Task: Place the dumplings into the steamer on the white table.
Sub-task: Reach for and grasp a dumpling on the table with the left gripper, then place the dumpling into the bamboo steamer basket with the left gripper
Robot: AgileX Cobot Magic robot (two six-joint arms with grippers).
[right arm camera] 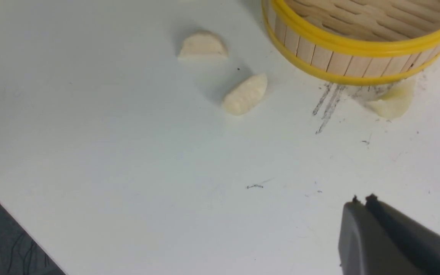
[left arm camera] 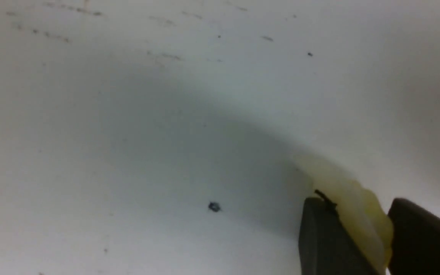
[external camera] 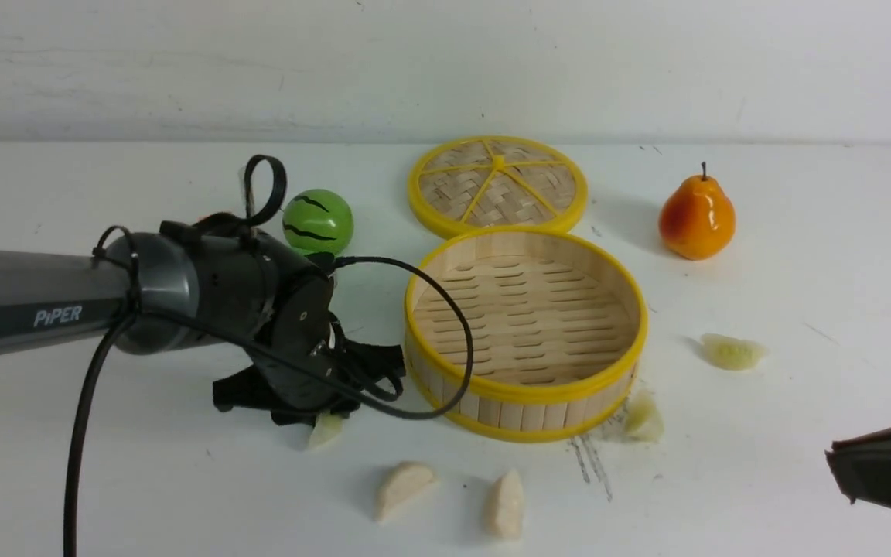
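The scuffed white table (external camera: 762, 480) carries the round bamboo steamer (external camera: 527, 391) with its slatted floor, and pleated crescent dumplings (external camera: 403, 483) lie outside it. The left gripper (left arm camera: 357, 214), left of the steamer, is clamped on a pale translucent dumpling (left arm camera: 344, 191). The right gripper (right arm camera: 363, 200) has its jaws pressed together.

Table (external camera: 801, 464): white, flat, scuffed and specked.
Scratches (external camera: 588, 460): dark streaks on the surface, just in front of the steamer's front right.
Steamer (external camera: 527, 396): stands upright in the middle.
Lid (external camera: 497, 186): lies flat just behind the steamer.
Ball (external camera: 318, 221): green with dark stripes, left of the lid.
Pear (external camera: 697, 218): orange, upright, right of the lid, well apart.
Left white dumpling (external camera: 403, 487): in front of the steamer.
Right white dumpling (external camera: 506, 503): near the left one, apart.
Near green dumpling (external camera: 643, 418): just beside the steamer's front right wall.
Far green dumpling (external camera: 732, 352): right of the steamer, apart.
Held dumpling (external camera: 326, 429): pale, left of the steamer, low at the surface; contact with the table cannot be told.
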